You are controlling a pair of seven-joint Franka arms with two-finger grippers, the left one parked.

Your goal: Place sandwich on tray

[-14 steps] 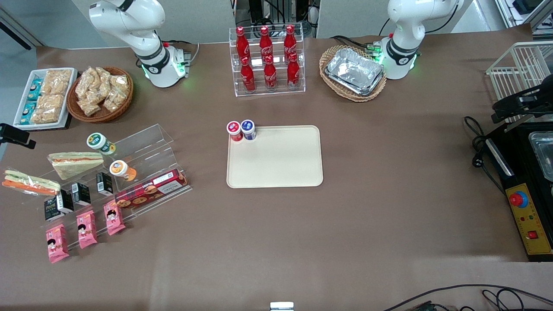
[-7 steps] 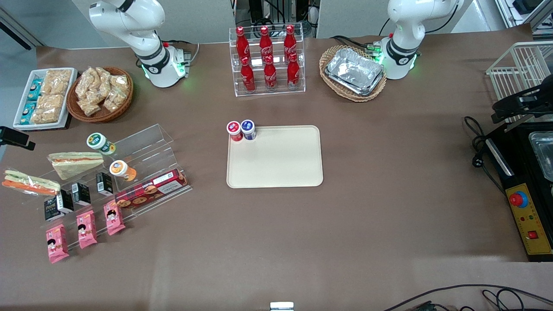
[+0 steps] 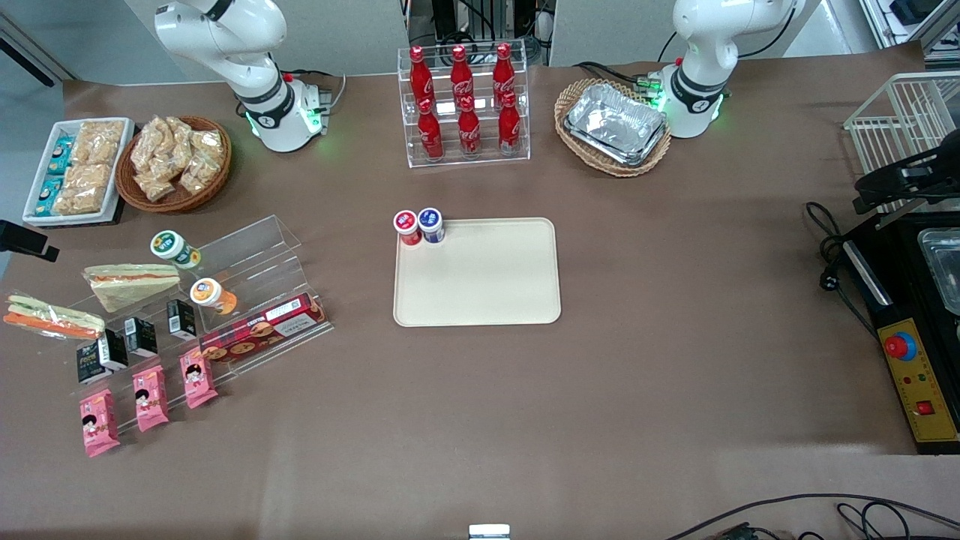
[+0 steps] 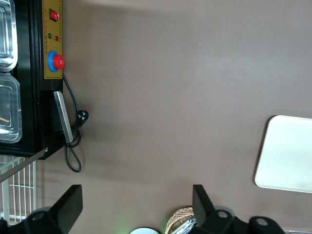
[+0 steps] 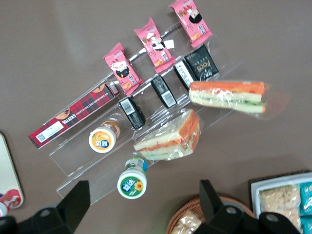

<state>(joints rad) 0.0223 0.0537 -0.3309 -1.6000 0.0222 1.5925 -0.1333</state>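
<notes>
Over the last second almost nothing on the bench (image 3: 675, 375) had moved: the sandwich (image 3: 52, 319) lay where it had been, partly overhanging the working arm's end of the clear display steps (image 3: 225, 285) and nearer to the front camera than the thicker wedge sandwich (image 3: 131, 283). The tray (image 3: 480, 300) sat mid-bench, well apart from it, bare except for a red-lidded pot (image 3: 406, 225) and a blue-lidded pot (image 3: 430, 223) in one corner. The only shift was a dark piece of the working arm (image 3: 26, 240) at the edge of the front view, which had crept slightly further out of view.

In the right wrist view the tool (image 5: 144, 185) hung high above the display with its fingers (image 5: 80, 195) spread apart and holding nothing. It hovered more over the green-lidded jar (image 5: 132, 181) and the wedge sandwich (image 5: 168, 136) than over the sandwich (image 5: 228, 96) with the green and orange layers.

So, as I judged it, the task was barely begun: the arm was only lining up, the pick was not yet made, and the tool needed to centre over the right wrapped triangle before descending; the neighbouring wedge was the likely thing to grab by mistake
</notes>
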